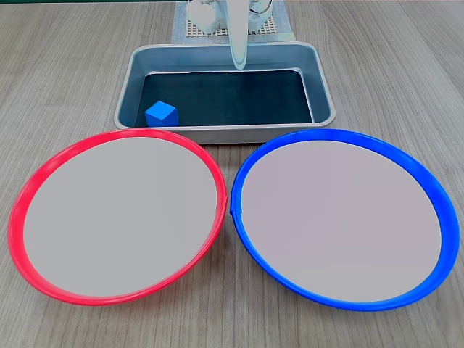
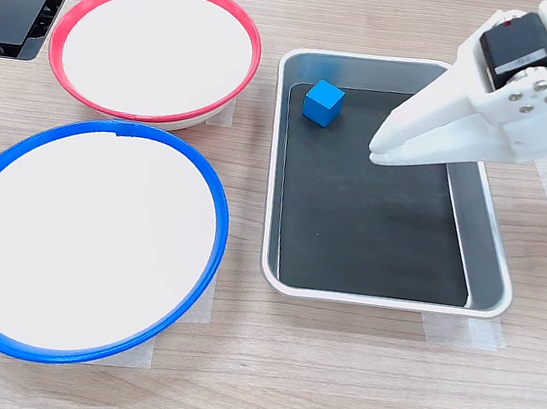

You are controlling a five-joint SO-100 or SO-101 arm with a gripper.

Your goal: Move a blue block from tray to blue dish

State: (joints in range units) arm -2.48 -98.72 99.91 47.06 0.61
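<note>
Blue block (image 1: 161,114) position: on the dark floor of the tray (image 1: 325,93), in the corner at the first exterior view's lower left. In the second exterior view the blue block (image 2: 323,103) sits in the tray's upper left corner, close to the tray (image 2: 488,243) walls, resting flat and untouched.

Gripper (image 2: 376,147) position: above the tray in the second exterior view, with its white fingers pointing toward that view's left and slightly downward. The tips stand to the second exterior view's right of the block, near it but clearly apart from it. The two fingers lie together at the tips with nothing between them. In the first exterior view the gripper (image 1: 238,64) appears only as a narrow white shape hanging over the far edge of the tray.

Blue dish (image 1: 428,188) position: in front of the tray at the first exterior view's right, its pale centre bare. Red dish (image 1: 29,188) position: beside it at the first exterior view's left, rims nearly meeting. In the second exterior view the blue dish (image 2: 215,202) lies below the red dish (image 2: 71,17), both left of the tray. All items rest on a wooden table (image 2: 329,393).
</note>
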